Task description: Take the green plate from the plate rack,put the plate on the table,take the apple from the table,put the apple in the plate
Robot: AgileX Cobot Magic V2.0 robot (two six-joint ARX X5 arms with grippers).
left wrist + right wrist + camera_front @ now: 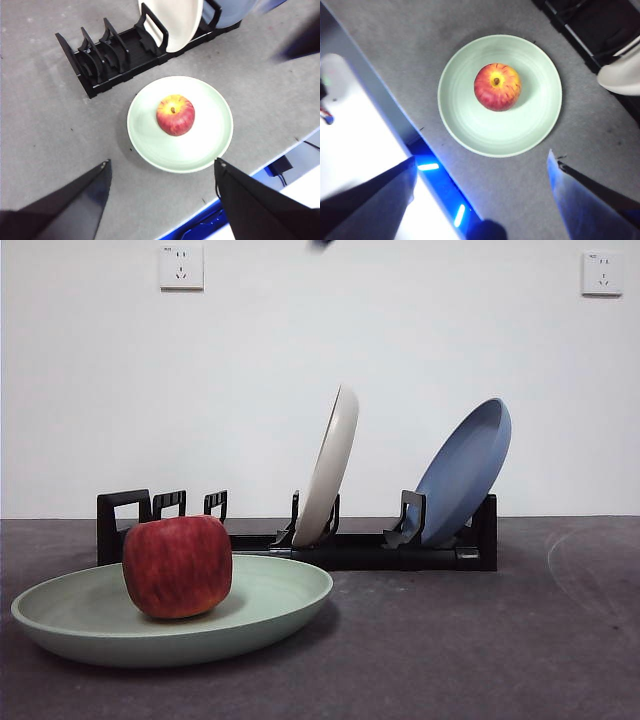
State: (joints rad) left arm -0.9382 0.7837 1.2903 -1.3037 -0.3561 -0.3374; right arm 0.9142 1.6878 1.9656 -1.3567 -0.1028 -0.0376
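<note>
The table (520, 640) carries the plate rack (360, 550), with the white plate (330, 465) and blue plate (465, 470) leaning in it. The green plate (200, 145) lies near the table's front edge, the apple (175, 115) sitting on it.

The left gripper (162, 172) and right gripper (482, 165) hover above, jaws wide, empty.

A careless retreat could probably nudge the plate toward the edge.

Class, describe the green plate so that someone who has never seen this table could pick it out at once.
Find the long black plate rack on the grey table; the green plate lies flat on the table just in front of it. Unlike the cream plate and blue plate standing tilted in the rack, it holds a red apple.
</note>
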